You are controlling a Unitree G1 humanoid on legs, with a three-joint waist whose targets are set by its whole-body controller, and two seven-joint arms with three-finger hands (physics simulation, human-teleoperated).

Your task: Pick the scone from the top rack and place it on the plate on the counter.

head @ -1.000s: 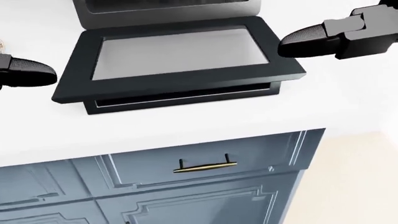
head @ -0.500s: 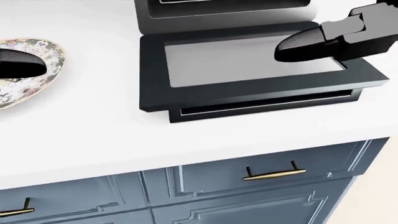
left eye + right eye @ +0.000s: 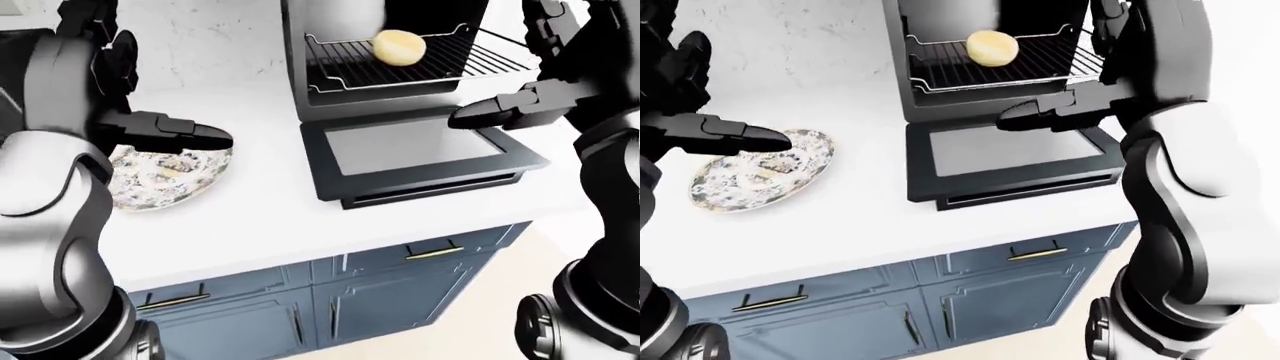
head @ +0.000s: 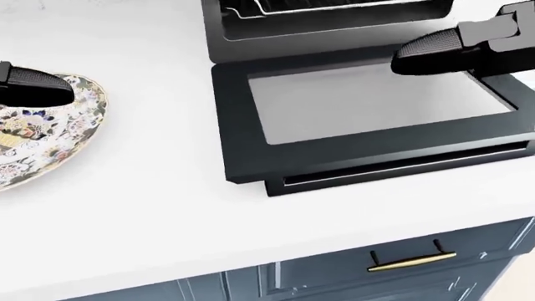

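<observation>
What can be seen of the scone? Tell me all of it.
The scone is a round, pale golden bun with a smooth, slightly domed surface, lighter at its middle. It sits alone on the wire top rack inside the open black toaster oven, toward the middle of the rack, above the lowered glass door. Only the rack wires touch it. The right hand hovers below and to its right, not touching; the plate lies apart on the counter at the view's left.

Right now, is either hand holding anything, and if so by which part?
Nothing is held. The scone sits on the top rack; the right hand hovers over the oven door, the left hand over the plate.
</observation>
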